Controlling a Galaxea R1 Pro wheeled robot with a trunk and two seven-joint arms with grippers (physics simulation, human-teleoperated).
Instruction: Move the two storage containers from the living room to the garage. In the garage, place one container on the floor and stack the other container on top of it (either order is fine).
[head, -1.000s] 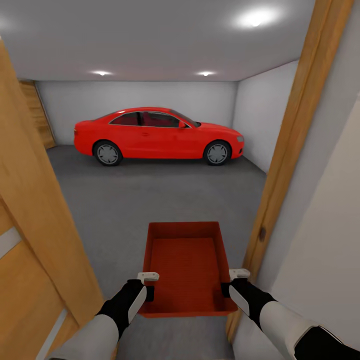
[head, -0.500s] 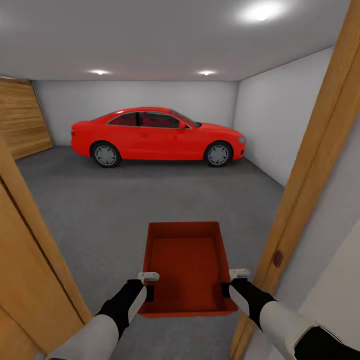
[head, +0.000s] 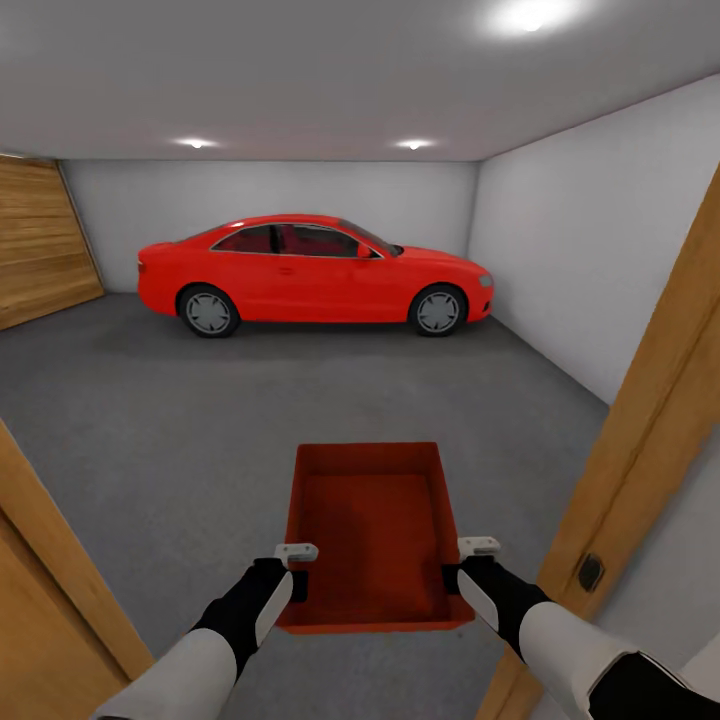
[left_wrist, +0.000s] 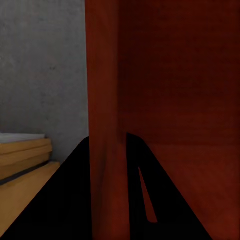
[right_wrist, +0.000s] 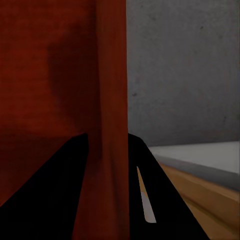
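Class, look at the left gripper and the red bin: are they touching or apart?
Touching. In the left wrist view the left gripper has its dark fingers on both sides of the bin wall, pinching it.

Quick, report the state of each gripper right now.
Left gripper: closed on the left wall of the storage container.
Right gripper: closed on the same container's right wall.

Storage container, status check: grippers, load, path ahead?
Left gripper and right gripper shut on the storage container walls. Container empty, held level. Door frame close on right; red car far ahead.
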